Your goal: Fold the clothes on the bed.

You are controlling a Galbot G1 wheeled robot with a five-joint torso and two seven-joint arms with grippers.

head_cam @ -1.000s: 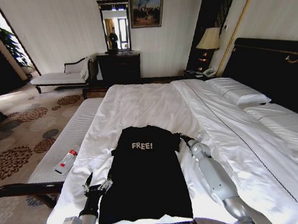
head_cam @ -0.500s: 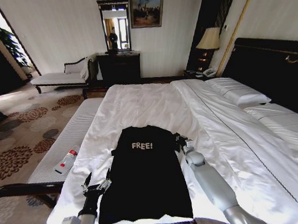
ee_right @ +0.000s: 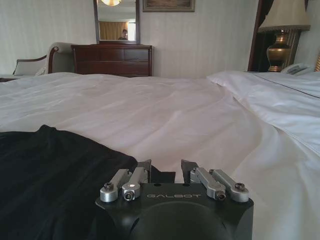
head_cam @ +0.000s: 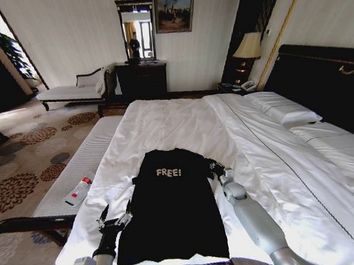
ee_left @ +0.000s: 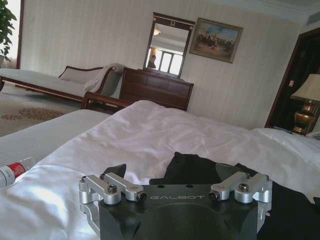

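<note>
Two open grippers flank the clothes on the bed

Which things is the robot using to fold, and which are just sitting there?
For the job:
black T-shirt
bed
left gripper, by the shirt's lower edge
right gripper, at the shirt's sleeve

Just lying about:
bottle on the bench
lamp
dresser
</note>
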